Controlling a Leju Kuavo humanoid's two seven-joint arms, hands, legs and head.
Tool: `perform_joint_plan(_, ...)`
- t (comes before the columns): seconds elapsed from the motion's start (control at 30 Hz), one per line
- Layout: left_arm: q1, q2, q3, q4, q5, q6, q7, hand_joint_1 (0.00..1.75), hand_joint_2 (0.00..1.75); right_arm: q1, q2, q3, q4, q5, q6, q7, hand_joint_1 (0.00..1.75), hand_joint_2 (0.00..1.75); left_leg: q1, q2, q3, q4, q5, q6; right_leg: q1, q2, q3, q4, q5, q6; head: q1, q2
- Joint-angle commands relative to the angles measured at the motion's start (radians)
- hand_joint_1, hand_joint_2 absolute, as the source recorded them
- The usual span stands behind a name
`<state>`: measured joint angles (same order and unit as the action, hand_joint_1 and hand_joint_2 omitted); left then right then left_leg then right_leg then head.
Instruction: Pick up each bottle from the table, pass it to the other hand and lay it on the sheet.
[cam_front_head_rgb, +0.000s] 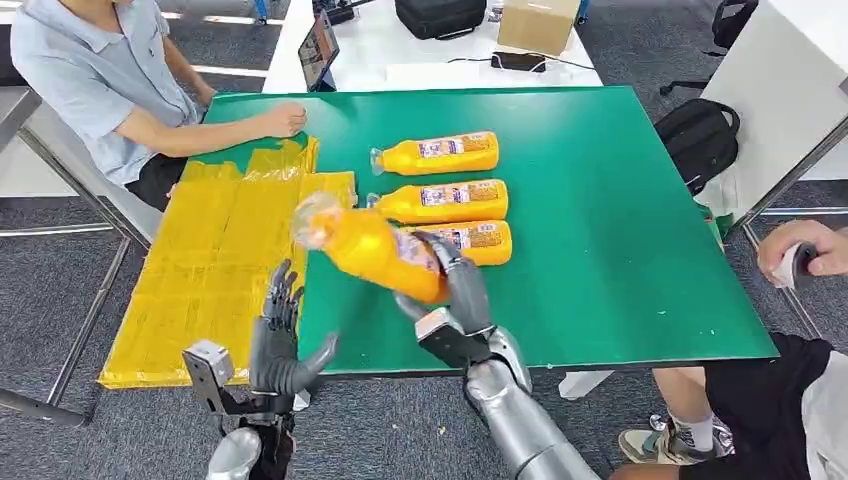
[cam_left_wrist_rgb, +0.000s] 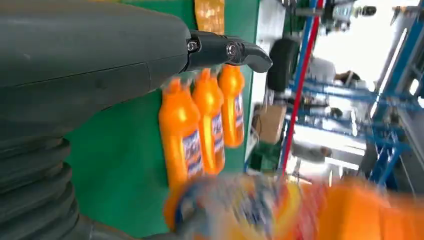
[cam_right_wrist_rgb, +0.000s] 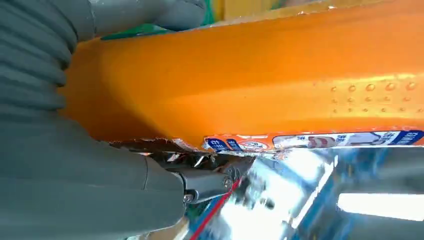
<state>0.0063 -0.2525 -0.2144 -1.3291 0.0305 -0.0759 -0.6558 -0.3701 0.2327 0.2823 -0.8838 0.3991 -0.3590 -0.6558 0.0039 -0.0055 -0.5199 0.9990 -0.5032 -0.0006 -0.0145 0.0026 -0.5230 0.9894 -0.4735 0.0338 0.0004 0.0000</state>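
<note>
One yellow sheet (cam_front_head_rgb: 215, 255) lies at the left. The left hand (cam_front_head_rgb: 281, 335) waits beside it, fingers apart. The right hand (cam_front_head_rgb: 455, 285) grips an orange bottle (cam_front_head_rgb: 372, 248), seemingly lifted. Three bottles (cam_front_head_rgb: 445, 200) lie behind on the green table (cam_front_head_rgb: 620, 230).

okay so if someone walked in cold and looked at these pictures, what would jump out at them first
An orange bottle held up by the right hand, tilted above the green table, its cap end over the table's left part. Behind it, three more bottles lie in a row. The left hand waits open by the yellow sheet.
</note>
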Motion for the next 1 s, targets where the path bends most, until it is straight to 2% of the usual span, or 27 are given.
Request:
perform_joint_plan(0.03,-0.011,0.027,-0.034,0.031,-0.004,-0.019,-0.002,0.0,1.75,-0.155,0.03,0.053,0.302,0.031,-0.002,0.004,1.75,1.75,0.0,0.001,-0.001,0.0,0.001,0.0,0.0,0.0,-0.001,0.0,0.001,-0.001,0.0,0.0)
perform_joint_plan(0.23,-0.101,-0.004,-0.016,0.15,0.024,-0.011,0.043,0.0,1.75,-0.173,0.089,0.156,0.352,0.149,-0.058,-0.006,1.75,1.75,0.0,0.001,-0.001,0.0,0.001,0.0,0.0,0.0,-0.001,0.001,0.001,-0.001,0.0,0.0)
perform_joint_plan(0.33,-0.139,-0.014,-0.003,0.182,0.06,-0.03,0.058,0.0,1.75,-0.144,0.116,0.194,0.318,0.16,-0.085,-0.033,1.75,1.75,0.001,0.0,-0.001,0.001,0.001,0.0,0.001,-0.001,-0.002,0.001,0.001,-0.001,0.0,0.0)
perform_joint_plan(0.57,-0.185,-0.016,-0.014,0.243,0.072,-0.029,0.078,0.0,1.75,-0.109,0.103,0.3,0.205,0.125,-0.125,-0.042,1.75,1.75,0.0,-0.002,-0.002,0.0,0.002,0.0,0.001,-0.002,-0.001,0.0,0.001,-0.001,0.0,0.0)
perform_joint_plan(0.77,-0.211,-0.02,-0.003,0.261,0.11,-0.036,0.061,0.0,1.75,-0.117,0.109,0.329,0.231,0.07,-0.068,-0.042,1.75,1.75,0.001,-0.001,-0.002,0.001,0.002,0.0,0.001,-0.002,-0.002,0.0,0.001,-0.001,0.0,0.0)
perform_joint_plan(0.93,-0.191,-0.021,0.01,0.157,0.143,-0.038,0.032,0.0,1.75,-0.126,0.116,0.342,0.314,0.036,0.004,-0.039,1.75,1.75,0.001,-0.002,-0.003,0.001,0.002,0.0,0.002,-0.003,-0.002,0.0,0.001,-0.002,0.0,0.0)
perform_joint_plan(0.97,-0.185,-0.026,0.02,0.136,0.153,-0.032,0.014,0.0,1.75,-0.134,0.116,0.356,0.339,0.037,0.032,-0.006,1.75,1.75,0.001,-0.001,-0.002,0.001,0.001,0.0,0.001,-0.001,-0.001,0.0,0.001,-0.001,0.0,0.0)
perform_joint_plan(1.0,-0.179,-0.023,0.023,0.103,0.156,-0.032,0.018,0.3,1.75,-0.136,0.116,0.363,0.358,0.039,0.035,-0.003,1.75,1.75,0.001,-0.001,-0.002,0.001,0.001,0.0,0.001,-0.001,-0.002,0.001,0.001,-0.001,0.0,0.0)
